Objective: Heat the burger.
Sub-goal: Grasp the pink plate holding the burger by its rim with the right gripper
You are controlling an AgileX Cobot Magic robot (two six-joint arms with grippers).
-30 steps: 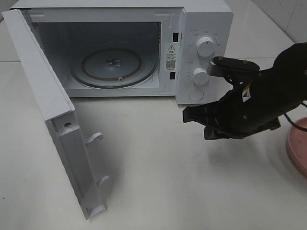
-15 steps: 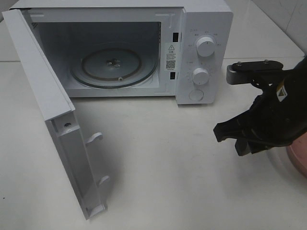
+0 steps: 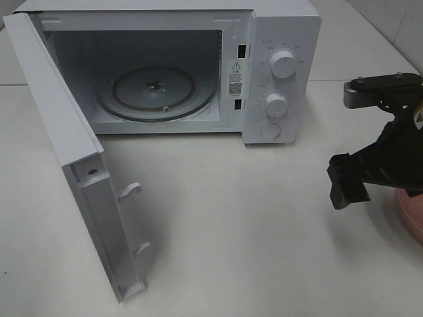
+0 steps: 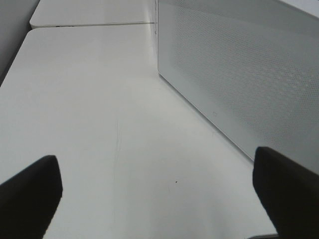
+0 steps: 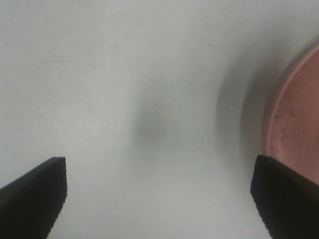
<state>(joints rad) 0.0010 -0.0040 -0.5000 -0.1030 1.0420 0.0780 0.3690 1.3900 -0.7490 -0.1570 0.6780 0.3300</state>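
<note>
The right gripper [image 5: 159, 199] stands spread wide, its two dark fingers [image 5: 35, 194] far apart at the edges of the wrist view, with only bare white table [image 5: 124, 74] between them. It holds nothing and touches nothing. Seen from above, it [image 3: 349, 181] hangs over the table near the right edge, just beside the pink plate [image 3: 411, 221], whose rim [image 5: 294, 124] curves in next to one finger. The part of the plate that shows is bare.

The left gripper [image 4: 159, 194] is spread just as wide and is empty too. It sits low over the table beside a white dotted panel [image 4: 239, 74] (door or side wall of the oven, I cannot tell which).

No view shows the burger, so its place cannot be told.

The microwave [image 3: 281, 26] stands at the back of the table with its door [image 3: 59, 132] swung fully open to the left. The glass turntable [image 3: 157, 89] inside is bare. Two knobs [image 3: 283, 65] face forward on the control panel, well apart from the right gripper.
</note>
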